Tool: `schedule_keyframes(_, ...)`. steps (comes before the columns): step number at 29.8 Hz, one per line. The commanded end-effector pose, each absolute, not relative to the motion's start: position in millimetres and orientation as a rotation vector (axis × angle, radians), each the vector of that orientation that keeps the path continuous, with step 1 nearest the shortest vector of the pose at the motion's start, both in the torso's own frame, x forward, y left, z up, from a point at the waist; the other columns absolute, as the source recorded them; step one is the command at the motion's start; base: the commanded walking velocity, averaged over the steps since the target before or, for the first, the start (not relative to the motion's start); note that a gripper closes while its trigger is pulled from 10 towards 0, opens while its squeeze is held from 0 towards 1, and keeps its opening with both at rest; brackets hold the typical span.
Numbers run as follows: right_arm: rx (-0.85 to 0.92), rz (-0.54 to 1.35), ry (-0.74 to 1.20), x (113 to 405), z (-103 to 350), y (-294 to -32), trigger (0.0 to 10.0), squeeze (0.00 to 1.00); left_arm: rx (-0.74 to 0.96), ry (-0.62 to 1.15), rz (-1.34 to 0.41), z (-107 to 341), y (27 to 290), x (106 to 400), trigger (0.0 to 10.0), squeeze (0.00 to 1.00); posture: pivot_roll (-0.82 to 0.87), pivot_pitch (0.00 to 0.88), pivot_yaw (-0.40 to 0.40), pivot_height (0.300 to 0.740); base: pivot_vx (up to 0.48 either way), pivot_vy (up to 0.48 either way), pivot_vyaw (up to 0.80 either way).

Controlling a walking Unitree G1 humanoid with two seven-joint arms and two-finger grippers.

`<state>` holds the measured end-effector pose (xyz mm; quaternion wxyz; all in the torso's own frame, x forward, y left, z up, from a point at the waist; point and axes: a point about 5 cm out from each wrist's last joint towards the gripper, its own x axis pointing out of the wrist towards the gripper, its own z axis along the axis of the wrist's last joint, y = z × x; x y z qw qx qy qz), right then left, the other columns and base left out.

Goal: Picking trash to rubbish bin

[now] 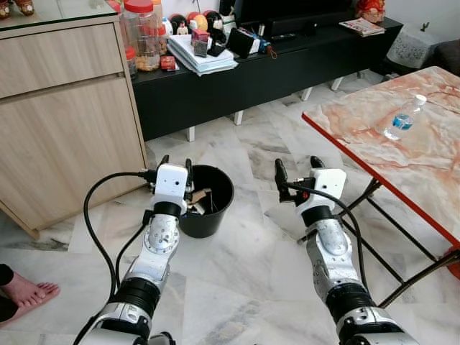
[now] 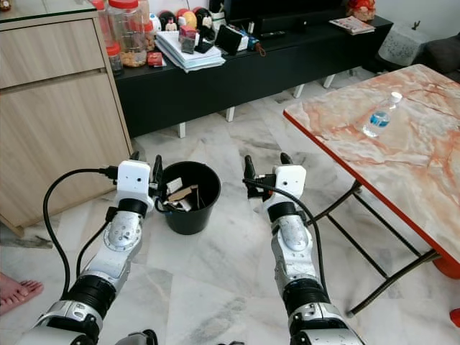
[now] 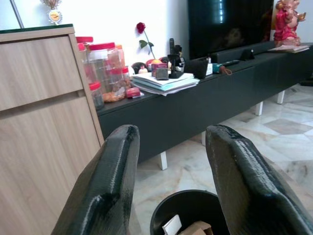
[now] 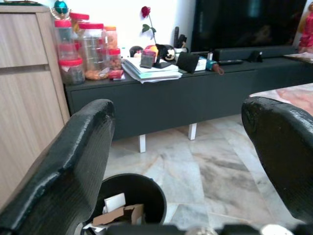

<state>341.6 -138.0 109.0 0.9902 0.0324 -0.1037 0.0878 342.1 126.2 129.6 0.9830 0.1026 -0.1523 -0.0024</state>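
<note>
A black rubbish bin point(image 1: 215, 208) stands on the marble floor between my arms, with cardboard and paper scraps point(image 2: 181, 195) inside. A clear plastic bottle point(image 1: 404, 117) with a blue label stands on the marble-patterned table point(image 1: 374, 140) to my right. My left gripper point(image 1: 175, 164) is raised just left of the bin, open and empty; its fingers point(image 3: 102, 191) frame the bin's rim point(image 3: 188, 200). Open and empty too, my right gripper point(image 1: 297, 169) hovers right of the bin, above the floor near the table's corner. The bin point(image 4: 128, 196) lies low between its fingers point(image 4: 73, 166).
A wooden cabinet point(image 1: 65, 122) stands at the left. A long black TV bench point(image 1: 273, 65) runs along the back, loaded with jars, papers and small items. The table's black folding legs point(image 1: 392, 237) cross at the right. A person's bare foot point(image 1: 29, 291) rests at the lower left.
</note>
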Motion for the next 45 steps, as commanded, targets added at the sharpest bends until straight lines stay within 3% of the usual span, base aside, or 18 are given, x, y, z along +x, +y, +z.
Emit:
schedule_keyframes(1, 0.074, 0.174, -0.211, 342.7, 112.0, -140.3, 10.0, 0.0, 0.197, -0.31, 0.002, 131.7, 124.3, 342.4, 10.0, 0.0, 0.09, 0.111, -0.158, 0.74, 0.0, 0.0, -0.78)
schedule_keyframes(34, 0.081, 0.223, -0.218, 342.4, 113.0, -131.8, 10.0, 0.0, 0.213, -0.306, 0.009, 132.8, 125.6, 344.7, 10.0, 0.0, 0.1, 0.074, -0.149, 0.74, 0.326, 0.0, -0.12)
schedule_keyframes(45, 0.09, 0.22, -0.203, 342.1, 110.5, -131.0, 10.0, 0.0, 0.208, -0.31, -0.018, 132.3, 121.9, 343.9, 10.0, 0.0, 0.1, 0.054, -0.14, 0.74, 0.357, 0.0, -0.76)
